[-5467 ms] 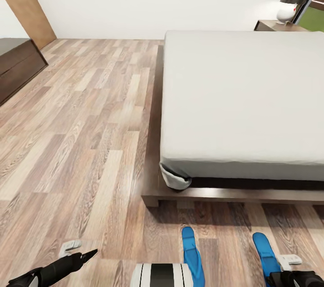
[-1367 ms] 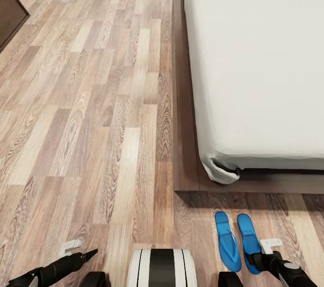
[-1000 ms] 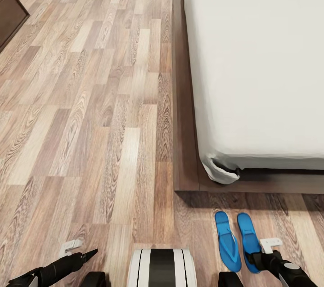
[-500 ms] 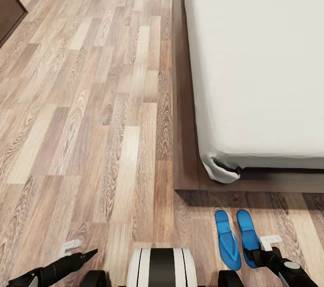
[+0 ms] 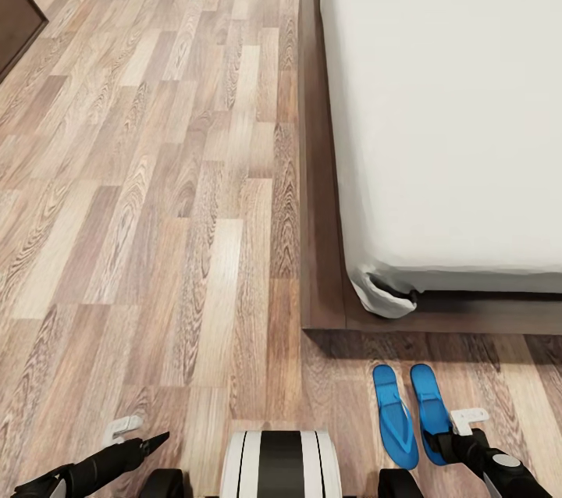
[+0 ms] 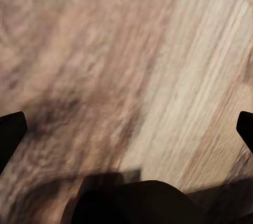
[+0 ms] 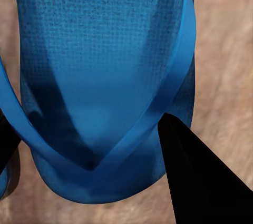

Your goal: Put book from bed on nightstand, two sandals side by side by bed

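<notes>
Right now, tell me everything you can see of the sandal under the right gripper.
The right-hand sandal is a bright blue, thin, flat flip-flop with a woven-looking footbed and a smooth Y-shaped strap. It lies flat on the wood floor, toe away from the bed, close beside its twin. The right gripper sits at its toe end; whether its dark fingers touch it is unclear.

Two sandals: one blue sandal [image 5: 394, 417] lies on the floor just off the foot corner of the bed [image 5: 445, 108], and a second sandal [image 5: 432, 412] lies just beside it, farther from that corner. One bed, with one off-white mattress [image 5: 453, 92] on one dark frame [image 5: 318, 193]. One dark cabinet [image 5: 17, 22] stands well apart from the bed, across the wood floor [image 5: 156, 209]. Two robot arms reach in near the sandals' end of the bed.
</notes>
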Motion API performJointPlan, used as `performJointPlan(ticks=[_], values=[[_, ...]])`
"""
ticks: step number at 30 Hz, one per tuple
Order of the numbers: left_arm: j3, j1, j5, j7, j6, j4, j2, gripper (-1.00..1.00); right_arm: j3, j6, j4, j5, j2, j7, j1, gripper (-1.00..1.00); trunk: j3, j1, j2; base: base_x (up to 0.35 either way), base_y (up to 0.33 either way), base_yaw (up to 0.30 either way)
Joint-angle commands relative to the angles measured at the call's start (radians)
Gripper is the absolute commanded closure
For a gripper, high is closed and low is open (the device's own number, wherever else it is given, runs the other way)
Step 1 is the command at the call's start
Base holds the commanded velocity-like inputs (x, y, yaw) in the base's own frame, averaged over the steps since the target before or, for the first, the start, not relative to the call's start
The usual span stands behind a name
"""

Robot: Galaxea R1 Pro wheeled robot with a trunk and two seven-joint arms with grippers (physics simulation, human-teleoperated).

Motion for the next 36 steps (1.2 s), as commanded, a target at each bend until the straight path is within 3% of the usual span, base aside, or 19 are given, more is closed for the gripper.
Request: performJointPlan(ticks=[1, 14, 36], values=[[0.002, -0.001, 0.007, -0.004, 0.010, 0.001, 0.000, -1.00, -0.008, 0.005, 0.007, 0.004, 0.002, 0.005, 0.001, 1.00, -0.001, 0.000, 0.000, 0.000, 0.000, 0.000], [0.002, -0.001, 0.007, -0.004, 0.010, 0.001, 0.000, -1.00, -0.008, 0.005, 0.007, 0.004, 0.002, 0.005, 0.002, 1.00, 0.015, -0.001, 0.001, 0.000, 0.000, 0.000], [0.002, -0.001, 0.007, -0.004, 0.010, 0.001, 0.000, -1.00, -0.008, 0.005, 0.007, 0.004, 0.002, 0.005, 0.002, 1.00, 0.015, -0.001, 0.001, 0.000, 0.000, 0.000]])
